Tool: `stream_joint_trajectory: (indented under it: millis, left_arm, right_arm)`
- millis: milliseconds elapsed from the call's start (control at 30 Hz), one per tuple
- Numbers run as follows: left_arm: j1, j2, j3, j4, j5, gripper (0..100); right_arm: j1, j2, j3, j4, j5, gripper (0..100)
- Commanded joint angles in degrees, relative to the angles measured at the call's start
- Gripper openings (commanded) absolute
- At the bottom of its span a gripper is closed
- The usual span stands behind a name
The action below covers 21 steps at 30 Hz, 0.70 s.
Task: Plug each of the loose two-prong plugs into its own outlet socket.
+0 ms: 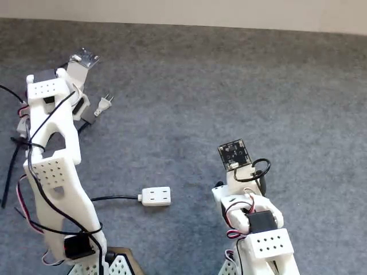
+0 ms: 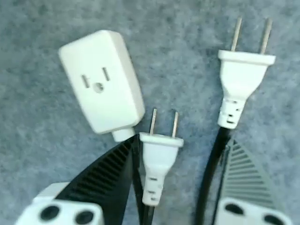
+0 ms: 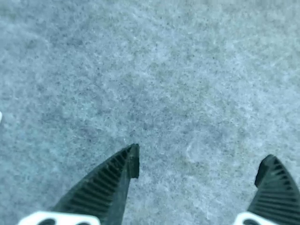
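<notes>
Outlet socket (image 2: 101,82), white, lies on a grey mat (image 1: 241,80) with the left gripper (image 2: 183,140) over it, just ahead of the black finger (image 2: 110,173). Those jaws are spread, holding nothing; the right gripper (image 3: 201,157) hangs over bare mat, jaws likewise apart. A second socket (image 1: 156,196) rests well back from the left gripper, between the arms. One two-prong plug (image 2: 159,154) lies between the left fingers, prongs pointing away; another plug (image 2: 241,79) sits just outside the grey finger (image 2: 243,173)
</notes>
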<state>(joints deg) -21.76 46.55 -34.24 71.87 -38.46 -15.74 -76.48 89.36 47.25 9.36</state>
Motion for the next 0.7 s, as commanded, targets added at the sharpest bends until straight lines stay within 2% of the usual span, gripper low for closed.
stream_joint_trajectory:
  millis: [0,100,167,233,267,500,667]
  left_arm:
    - [1.19,2.24,-1.80,0.62,0.70,26]
    - [1.89,3.47,-1.80,0.79,0.35,19]
    - [2.42,3.56,-1.80,1.32,0.26,11]
    - [3.65,3.38,-1.80,4.40,-2.11,2]
    - [4.62,3.30,-2.24,6.86,-3.25,0]
    - [12.35,3.38,-19.30,28.48,-3.87,0]
    - [18.51,-0.31,-22.81,30.15,-1.23,0]
  right_arm:
    - [-0.48,-0.92,-0.40,-0.92,0.53,37.5]
    - [-0.48,-0.92,-0.40,-0.92,0.53,37.5]
    - [-0.48,-0.92,-0.40,-0.92,0.53,37.5]
    - [-0.48,-0.92,-0.40,-0.92,0.53,37.5]
    - [-0.48,-0.92,-0.40,-0.92,0.44,37.5]
    - [-0.48,-0.92,-0.40,-0.92,0.44,37.5]
    - [-0.48,-0.92,-0.40,-0.92,0.44,37.5]
